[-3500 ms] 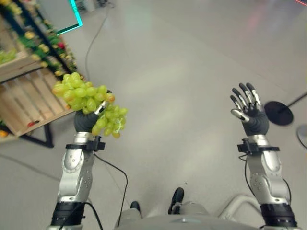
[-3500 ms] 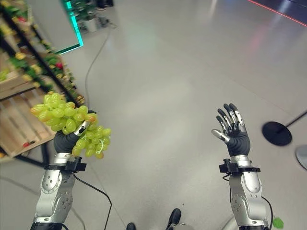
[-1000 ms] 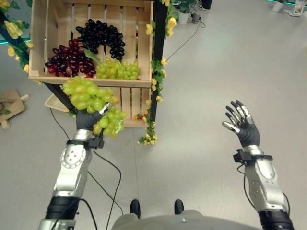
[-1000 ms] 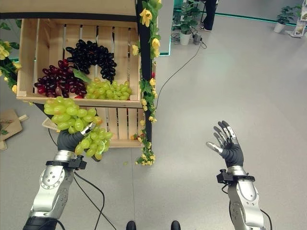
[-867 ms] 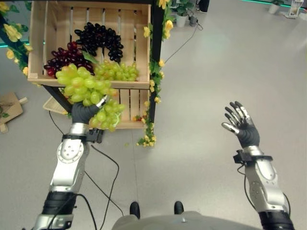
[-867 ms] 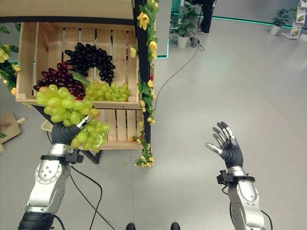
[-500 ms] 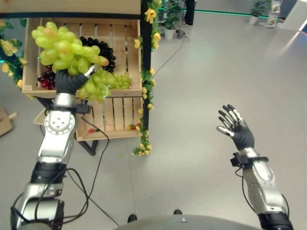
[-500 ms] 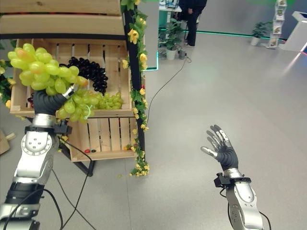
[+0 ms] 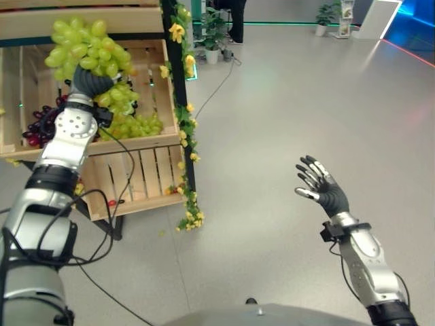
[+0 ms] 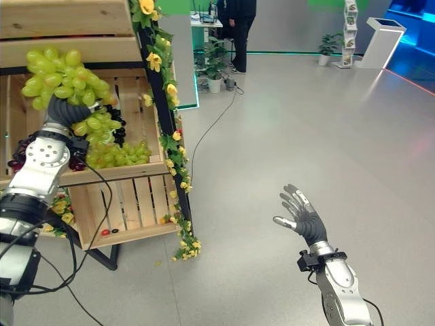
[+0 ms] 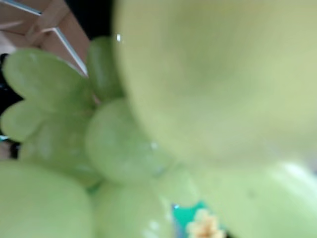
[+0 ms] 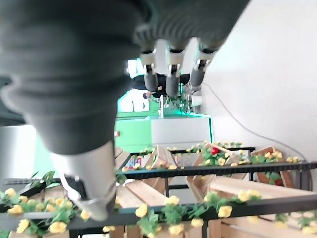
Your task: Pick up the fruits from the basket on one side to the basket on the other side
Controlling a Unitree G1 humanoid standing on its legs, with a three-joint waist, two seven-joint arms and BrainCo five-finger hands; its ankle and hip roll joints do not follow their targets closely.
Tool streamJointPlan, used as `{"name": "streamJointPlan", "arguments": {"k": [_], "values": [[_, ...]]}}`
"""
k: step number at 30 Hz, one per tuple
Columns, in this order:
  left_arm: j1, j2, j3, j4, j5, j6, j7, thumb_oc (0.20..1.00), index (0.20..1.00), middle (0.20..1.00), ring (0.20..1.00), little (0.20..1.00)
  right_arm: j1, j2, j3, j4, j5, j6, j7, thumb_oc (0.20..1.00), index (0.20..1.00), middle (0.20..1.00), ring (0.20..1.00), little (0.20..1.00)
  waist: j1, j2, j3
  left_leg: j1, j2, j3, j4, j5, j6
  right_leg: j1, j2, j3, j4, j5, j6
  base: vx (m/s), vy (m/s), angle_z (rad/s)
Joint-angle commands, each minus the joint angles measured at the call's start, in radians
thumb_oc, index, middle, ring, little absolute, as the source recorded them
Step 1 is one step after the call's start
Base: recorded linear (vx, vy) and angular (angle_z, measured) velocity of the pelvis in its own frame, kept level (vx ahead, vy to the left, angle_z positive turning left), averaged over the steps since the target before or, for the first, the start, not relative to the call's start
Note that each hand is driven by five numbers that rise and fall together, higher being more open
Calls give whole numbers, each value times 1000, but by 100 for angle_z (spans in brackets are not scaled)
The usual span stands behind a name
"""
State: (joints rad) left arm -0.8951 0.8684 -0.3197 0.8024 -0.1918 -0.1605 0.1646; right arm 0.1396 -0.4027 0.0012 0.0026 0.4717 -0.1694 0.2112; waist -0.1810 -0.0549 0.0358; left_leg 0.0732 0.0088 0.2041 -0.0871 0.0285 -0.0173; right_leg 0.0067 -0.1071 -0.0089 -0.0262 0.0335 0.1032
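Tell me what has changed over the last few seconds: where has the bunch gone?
The left hand has carried the green grape bunch from open floor up to the wooden crate, where it now hangs above the green grapes lying inside. The camera turned toward the stand too. The grip is unchanged; the right hand stays open, empty.

Bright, even light; glossy floor [image 9: 285, 102] glare; close grapes [image 11: 208, 89] blurred.

Wooden crate [image 10: 129, 173] on shelf, green grapes [image 10: 126, 155], dark grapes [image 9: 37, 129]
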Motion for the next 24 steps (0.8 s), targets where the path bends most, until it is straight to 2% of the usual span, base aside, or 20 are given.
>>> {"name": "streamJointPlan", "arguments": {"k": [1, 9, 12, 19, 21, 22, 24], "values": [[-203, 73, 12, 56, 56, -13, 10, 200, 200, 200, 200, 200, -56, -59, -47, -50, 6, -43, 3, 1000, 1000, 1000, 1000, 1000, -7, 40, 9, 8, -22, -34, 117, -159, 25, 44, 1, -5, 125, -69, 119, -1, 12, -12], [-188, 62, 16, 159, 130, 3, 18, 200, 200, 200, 200, 200, -46, -58, -66, -82, 19, -57, 2, 1000, 1000, 1000, 1000, 1000, -6, 25, 20, 2, -21, -23, 137, -170, 30, 37, 2, 3, 128, -70, 122, -8, 9, -3], [-160, 76, -3, 199, 244, 13, 22, 200, 200, 200, 200, 200, -36, -64, -84, -94, 26, -74, 3, 1000, 1000, 1000, 1000, 1000, -9, 11, 28, -6, -18, -17, 151, -177, 32, 30, 2, 11, 133, -75, 123, -24, 24, -5], [-158, 93, -19, 233, 314, 28, 19, 200, 200, 200, 200, 200, -19, -76, -99, -115, 36, -80, 8, 1000, 1000, 1000, 1000, 1000, -11, -4, 31, -17, -18, -11, 170, -186, 35, 22, 1, 22, 135, -68, 126, -13, 19, -8], [-183, 99, -59, 268, 375, 46, 11, 200, 200, 200, 200, 200, -15, -84, -100, -119, 37, -80, 10, 1000, 1000, 1000, 1000, 1000, -14, -6, 31, -22, -18, -11, 179, -189, 36, 22, 0, 24, 134, -67, 127, -12, 30, -4], [-229, 117, -134, 302, 487, 64, 4, 200, 200, 200, 200, 200, -10, -98, -103, -127, 34, -81, 16, 1000, 1000, 1000, 1000, 1000, -20, -6, 30, -26, -18, -7, 182, -192, 39, 19, -2, 26, 133, -61, 131, 0, 0, 0], [-267, 120, -186, 322, 536, 73, -3, 200, 200, 200, 200, 200, -10, -97, -105, -131, 41, -83, 20, 1000, 1000, 1000, 1000, 1000, -21, -9, 32, -28, -18, -3, 184, -193, 40, 15, -2, 29, 134, -57, 134, -8, 16, -1]]}}
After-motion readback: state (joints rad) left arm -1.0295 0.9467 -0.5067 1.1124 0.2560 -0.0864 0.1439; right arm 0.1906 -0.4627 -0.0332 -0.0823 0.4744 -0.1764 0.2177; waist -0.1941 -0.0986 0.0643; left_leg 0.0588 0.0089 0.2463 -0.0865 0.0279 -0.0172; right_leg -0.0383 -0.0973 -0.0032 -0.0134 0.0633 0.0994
